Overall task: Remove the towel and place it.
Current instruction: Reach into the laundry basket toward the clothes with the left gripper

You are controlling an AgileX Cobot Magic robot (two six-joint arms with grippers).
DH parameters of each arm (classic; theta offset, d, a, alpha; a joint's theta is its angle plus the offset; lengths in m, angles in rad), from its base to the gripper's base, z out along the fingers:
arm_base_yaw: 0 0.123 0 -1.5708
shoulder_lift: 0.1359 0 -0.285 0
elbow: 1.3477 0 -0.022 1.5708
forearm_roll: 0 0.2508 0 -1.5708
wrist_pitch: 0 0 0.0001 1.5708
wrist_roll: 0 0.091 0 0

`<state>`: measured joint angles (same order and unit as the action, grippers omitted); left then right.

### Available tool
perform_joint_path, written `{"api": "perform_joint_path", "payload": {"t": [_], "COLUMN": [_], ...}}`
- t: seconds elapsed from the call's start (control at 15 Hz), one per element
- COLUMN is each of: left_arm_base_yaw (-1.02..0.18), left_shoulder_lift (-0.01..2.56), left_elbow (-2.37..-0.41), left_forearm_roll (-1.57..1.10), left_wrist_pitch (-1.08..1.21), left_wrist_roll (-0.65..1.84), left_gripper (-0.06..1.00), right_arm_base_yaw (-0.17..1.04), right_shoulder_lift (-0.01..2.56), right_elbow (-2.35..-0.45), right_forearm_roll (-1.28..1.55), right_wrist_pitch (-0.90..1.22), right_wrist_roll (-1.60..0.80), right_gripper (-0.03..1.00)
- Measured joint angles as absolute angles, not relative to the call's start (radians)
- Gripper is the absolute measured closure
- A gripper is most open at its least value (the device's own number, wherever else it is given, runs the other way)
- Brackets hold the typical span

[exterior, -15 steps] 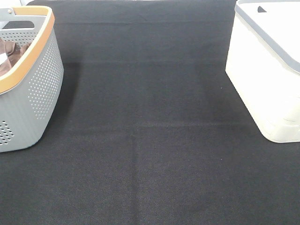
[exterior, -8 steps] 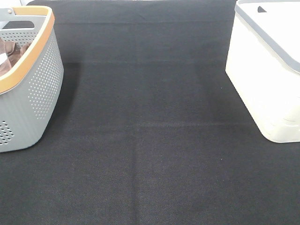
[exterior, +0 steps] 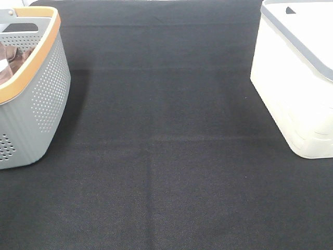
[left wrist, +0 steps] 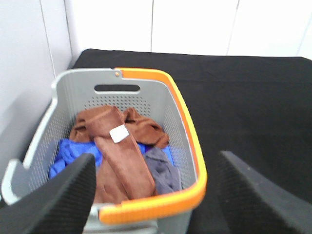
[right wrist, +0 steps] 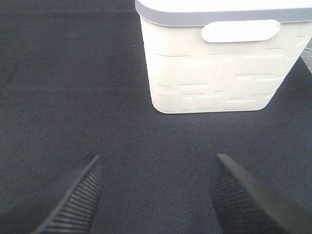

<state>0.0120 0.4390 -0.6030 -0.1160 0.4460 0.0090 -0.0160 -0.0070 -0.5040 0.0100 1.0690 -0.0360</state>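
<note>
The rust-brown towel (left wrist: pixel 124 146) with a small white tag lies crumpled in the grey basket with an orange rim (left wrist: pixel 187 131), on top of a blue cloth (left wrist: pixel 68 153) and a grey cloth (left wrist: pixel 163 170). A bit of the towel (exterior: pixel 13 54) shows inside the basket (exterior: pixel 39 88) at the left of the exterior high view. My left gripper (left wrist: pixel 156 195) is open and empty, above the basket's near rim. My right gripper (right wrist: pixel 156 195) is open and empty over the black mat, in front of the white bin (right wrist: pixel 219 63). Neither gripper shows in the exterior high view.
A white bin with a grey rim (exterior: pixel 296 83) stands at the right of the exterior high view. A black mat (exterior: pixel 166 156) covers the table between basket and bin. A white wall (left wrist: pixel 29 58) stands beside and behind the basket.
</note>
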Motion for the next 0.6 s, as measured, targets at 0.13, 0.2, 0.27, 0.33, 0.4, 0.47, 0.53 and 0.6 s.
{"api": "perform_joint_path", "payload": {"t": [0.13, 0.2, 0.27, 0.33, 0.4, 0.47, 0.53, 0.6], "left_arm_base_yaw": [0.012, 0.012, 0.012, 0.012, 0.014, 0.022, 0.045, 0.061], "left_shoulder_lift": [0.627, 0.728, 0.836, 0.939, 1.029, 1.116, 1.253, 1.331], "left_elbow": [-0.698, -0.761, -0.831, -0.896, -0.962, -1.027, -1.136, -1.201], "left_forearm_roll": [-0.082, -0.070, -0.058, -0.046, -0.028, -0.006, 0.022, 0.030], "left_wrist_pitch": [0.393, 0.393, 0.398, 0.412, 0.441, 0.468, 0.507, 0.538], "left_wrist_roll": [0.000, 0.000, 0.000, -0.011, -0.035, -0.067, -0.103, -0.118], "left_gripper": [0.28, 0.28, 0.28, 0.28, 0.28, 0.28, 0.28, 0.28], "right_arm_base_yaw": [-0.016, -0.016, -0.016, -0.016, -0.016, -0.016, -0.016, -0.016], "right_shoulder_lift": [-0.007, -0.007, -0.007, -0.007, -0.007, -0.007, -0.007, -0.007], "right_elbow": [-0.504, -0.504, -0.504, -0.504, -0.504, -0.504, -0.504, -0.504], "right_forearm_roll": [0.010, 0.010, 0.010, 0.010, 0.010, 0.010, 0.010, 0.010], "right_wrist_pitch": [1.069, 1.069, 1.069, 1.069, 1.069, 1.069, 1.069, 1.069], "right_wrist_roll": [-0.036, -0.036, -0.036, -0.036, -0.036, -0.036, -0.036, -0.036], "right_gripper": [0.35, 0.35, 0.35, 0.35, 0.35, 0.35, 0.35, 0.35]}}
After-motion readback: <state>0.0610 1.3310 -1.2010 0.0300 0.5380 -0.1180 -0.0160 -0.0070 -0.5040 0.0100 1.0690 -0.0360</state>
